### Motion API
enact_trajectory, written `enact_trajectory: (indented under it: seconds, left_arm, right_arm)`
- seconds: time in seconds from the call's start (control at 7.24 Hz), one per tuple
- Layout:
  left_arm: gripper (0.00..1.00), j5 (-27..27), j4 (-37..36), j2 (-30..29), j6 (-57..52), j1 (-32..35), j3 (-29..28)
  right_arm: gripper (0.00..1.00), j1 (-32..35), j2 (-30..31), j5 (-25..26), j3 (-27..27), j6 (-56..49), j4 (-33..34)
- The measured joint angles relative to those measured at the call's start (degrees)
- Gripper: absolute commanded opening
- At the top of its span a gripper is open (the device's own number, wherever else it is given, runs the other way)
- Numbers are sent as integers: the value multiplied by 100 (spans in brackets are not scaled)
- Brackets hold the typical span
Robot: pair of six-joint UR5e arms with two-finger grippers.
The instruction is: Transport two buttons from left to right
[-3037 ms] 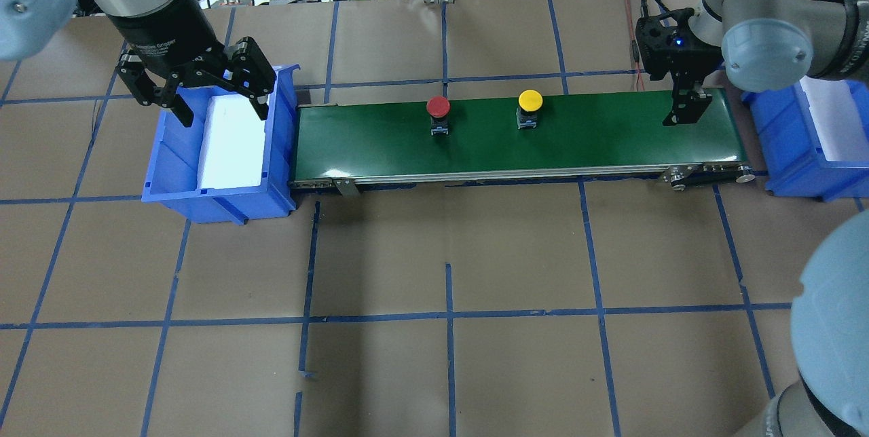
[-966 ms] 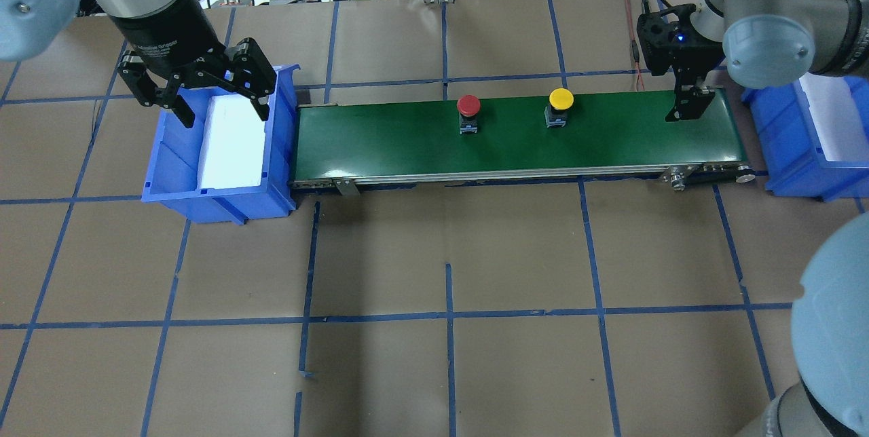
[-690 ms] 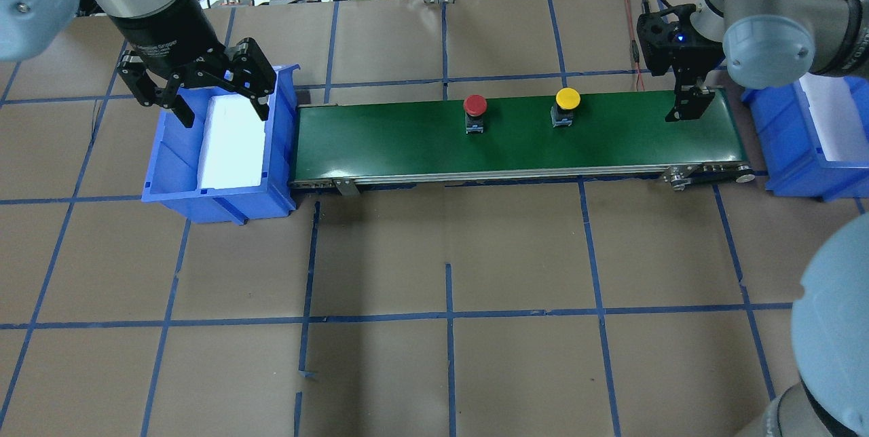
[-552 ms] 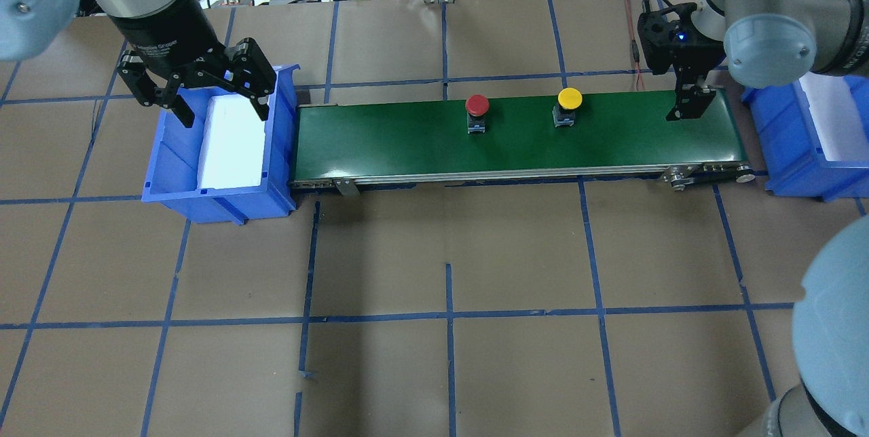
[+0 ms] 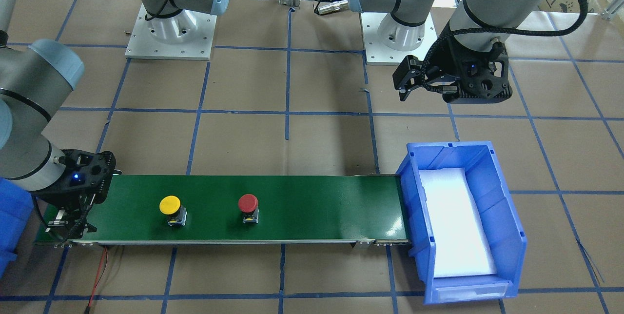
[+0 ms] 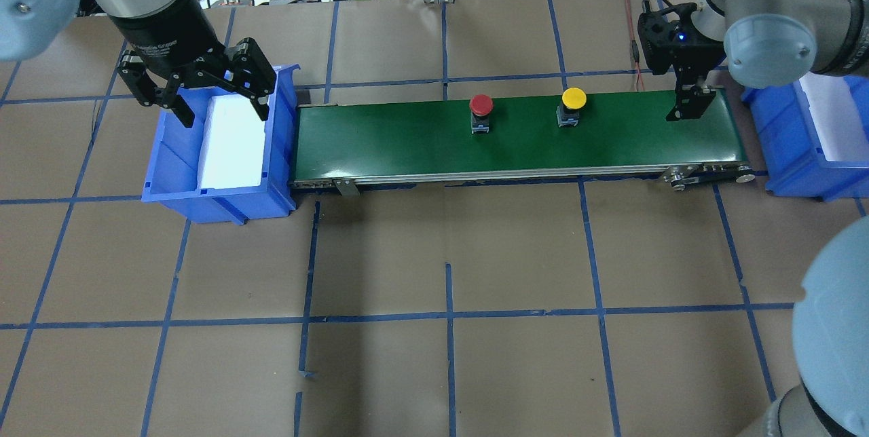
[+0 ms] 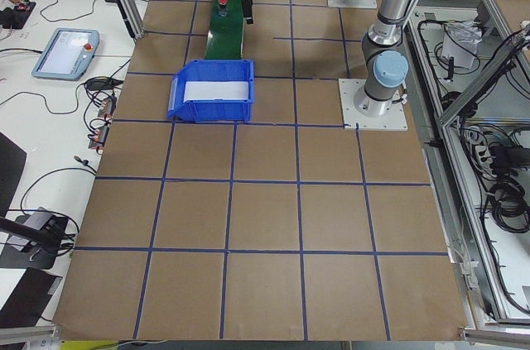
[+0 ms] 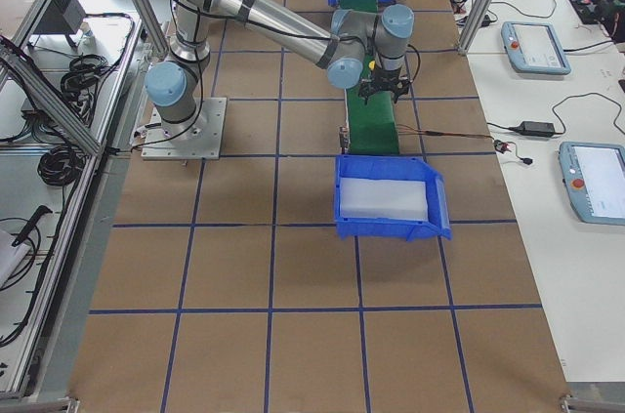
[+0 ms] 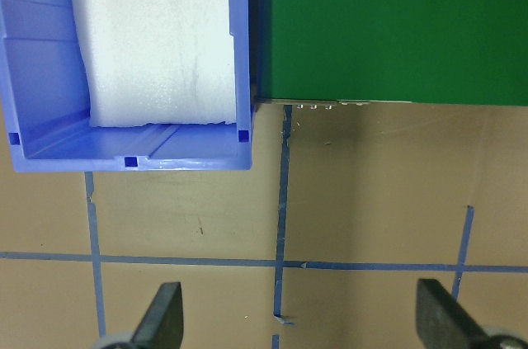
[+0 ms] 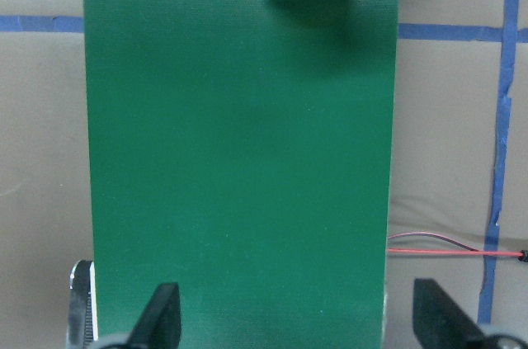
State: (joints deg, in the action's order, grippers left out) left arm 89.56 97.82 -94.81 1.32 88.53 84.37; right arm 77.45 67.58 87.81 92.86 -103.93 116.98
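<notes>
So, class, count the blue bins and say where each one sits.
2. One blue bin sits at one end of the green belt, below the left tool; the other at the opposite end, beside the right tool, partly out of frame.

White lettering (image 6: 161,50) runs across the black cylindrical body of the left gripper (image 6: 223,113), just above its finger linkage in the overhead view. It is small and blurred. The last word seems to read "Gripper"; the rest is illegible.
</notes>
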Motion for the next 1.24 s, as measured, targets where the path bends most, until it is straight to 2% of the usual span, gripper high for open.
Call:
enact_trajectory:
  seconds: [1.24]
  left_arm:
    - [100,-17,0,-4,9,6,-9]
  right_arm:
    - [100,181,-29,-50,38,258,0]
